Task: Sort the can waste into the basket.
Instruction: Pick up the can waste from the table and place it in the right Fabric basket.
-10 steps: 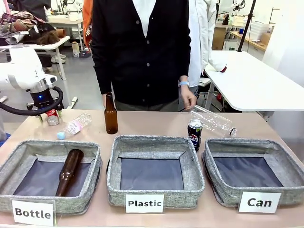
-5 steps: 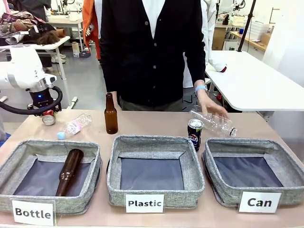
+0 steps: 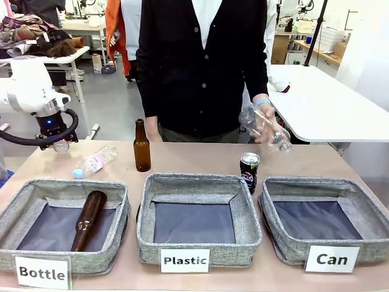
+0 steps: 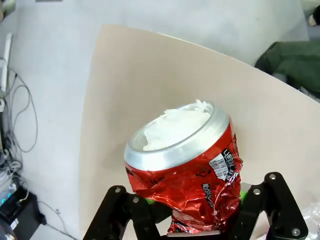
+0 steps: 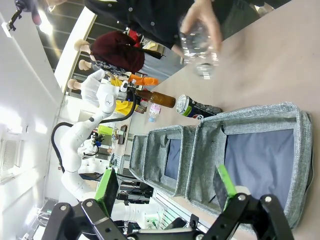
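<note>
The left hand (image 3: pixel 58 142) is clamped tight on the crumpled red can (image 4: pixel 182 165), held above the desk's (image 3: pixel 200 159) left corner. The basket (image 3: pixel 322 182) signed "Can" sits at the opposite end. On that long carry, the crushed metal could slip free and drop short.

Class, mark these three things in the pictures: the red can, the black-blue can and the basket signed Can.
red can (image 4: pixel 192 180), left wrist view, crumpled red side.
black-blue can (image 3: pixel 249 174), front view, side at the logo.
basket signed Can (image 3: pixel 285 246), front view, front wall.
</note>
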You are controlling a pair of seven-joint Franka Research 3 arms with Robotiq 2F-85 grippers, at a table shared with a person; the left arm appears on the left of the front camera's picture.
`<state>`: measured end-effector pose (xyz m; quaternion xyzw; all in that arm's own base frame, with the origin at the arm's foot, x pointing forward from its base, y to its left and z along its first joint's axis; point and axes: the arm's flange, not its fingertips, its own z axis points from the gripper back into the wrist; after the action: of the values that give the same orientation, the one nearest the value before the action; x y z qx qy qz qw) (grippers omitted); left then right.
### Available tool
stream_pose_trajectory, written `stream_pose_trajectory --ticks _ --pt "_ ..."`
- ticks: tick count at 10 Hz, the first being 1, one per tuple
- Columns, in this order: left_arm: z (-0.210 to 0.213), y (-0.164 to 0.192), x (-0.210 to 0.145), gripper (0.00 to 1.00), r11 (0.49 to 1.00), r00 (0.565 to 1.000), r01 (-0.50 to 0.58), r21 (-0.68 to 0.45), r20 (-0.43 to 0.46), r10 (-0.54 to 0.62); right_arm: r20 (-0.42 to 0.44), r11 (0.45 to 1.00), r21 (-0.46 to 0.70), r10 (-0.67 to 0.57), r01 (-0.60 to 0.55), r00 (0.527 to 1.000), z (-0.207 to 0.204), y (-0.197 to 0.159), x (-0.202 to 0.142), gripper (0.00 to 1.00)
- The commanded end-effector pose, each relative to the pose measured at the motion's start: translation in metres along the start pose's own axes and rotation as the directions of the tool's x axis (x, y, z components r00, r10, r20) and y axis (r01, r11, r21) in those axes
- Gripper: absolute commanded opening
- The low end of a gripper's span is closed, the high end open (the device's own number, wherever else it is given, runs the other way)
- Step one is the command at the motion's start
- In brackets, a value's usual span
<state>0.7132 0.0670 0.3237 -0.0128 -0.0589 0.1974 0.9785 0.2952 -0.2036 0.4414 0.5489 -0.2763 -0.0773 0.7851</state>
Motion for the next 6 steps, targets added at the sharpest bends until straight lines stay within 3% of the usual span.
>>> stream_pose_trajectory --ticks 1,3,4,5,6 --pt "0.038 0.019 -0.023 0.00 0.997 0.999 0.017 -0.075 0.041 -0.014 0.015 1.000 0.019 -0.012 0.011 1.000 0.000 0.004 0.004 1.00" --pt "0.099 0.049 -0.057 0.00 0.968 0.990 0.142 -0.209 0.035 -0.138 0.015 1.000 0.019 -0.012 0.011 1.000 0.000 0.004 0.004 1.00" --pt "0.137 0.072 -0.089 0.00 0.909 0.958 0.282 -0.306 0.036 -0.285 0.015 1.000 0.019 -0.012 0.011 1.000 0.000 0.004 0.004 1.00" --pt "0.166 0.098 -0.120 0.00 0.816 0.891 0.424 -0.393 0.021 -0.453 0.015 1.000 0.019 -0.012 0.011 1.000 0.000 0.004 0.004 1.00" --pt "0.186 0.125 -0.155 0.00 0.718 0.822 0.536 -0.444 0.081 -0.564 0.015 1.000 0.019 -0.012 0.011 1.000 0.000 0.004 0.004 1.00"
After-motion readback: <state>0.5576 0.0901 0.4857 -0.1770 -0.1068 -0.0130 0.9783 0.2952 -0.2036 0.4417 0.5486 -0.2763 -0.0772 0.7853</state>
